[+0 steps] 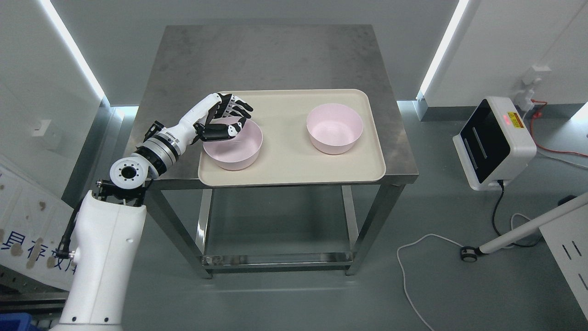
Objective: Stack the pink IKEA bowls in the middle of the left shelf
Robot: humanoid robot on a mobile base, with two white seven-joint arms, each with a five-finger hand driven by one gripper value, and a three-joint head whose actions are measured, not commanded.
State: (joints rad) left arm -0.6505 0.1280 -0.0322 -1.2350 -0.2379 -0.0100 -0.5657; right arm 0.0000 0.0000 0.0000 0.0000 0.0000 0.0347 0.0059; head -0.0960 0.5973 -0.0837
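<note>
**Left bowl at the point of being gripped**

The step in hand is judged to be the securing of the near-left pink bowl (233, 148) so that it can be lifted and nested into its twin. It would be done well if the rim were pinched firmly between thumb and fingers before any lift, the bowl kept level on the way up, and enough height gained for its base to clear the other rim (a tilted carry is likely to catch the edge and push the second bowl along the tray).

The left hand (221, 118) is seen at the bowl's left and far rim, the arm entering from the lower left. The fingers (239, 108) are half curled over the far rim, and the thumb appears to lie across the rim toward the inside. Whether the rim is actually clamped cannot be told from this view; contact looks likely. The right hand is not seen.

The held-at bowl stands near the left edge of the beige tray (285, 172). The second pink bowl (334, 128) stands upright toward the tray's right edge, well apart. The tray rests on the steel table (271, 55), toward its front edge.
</note>
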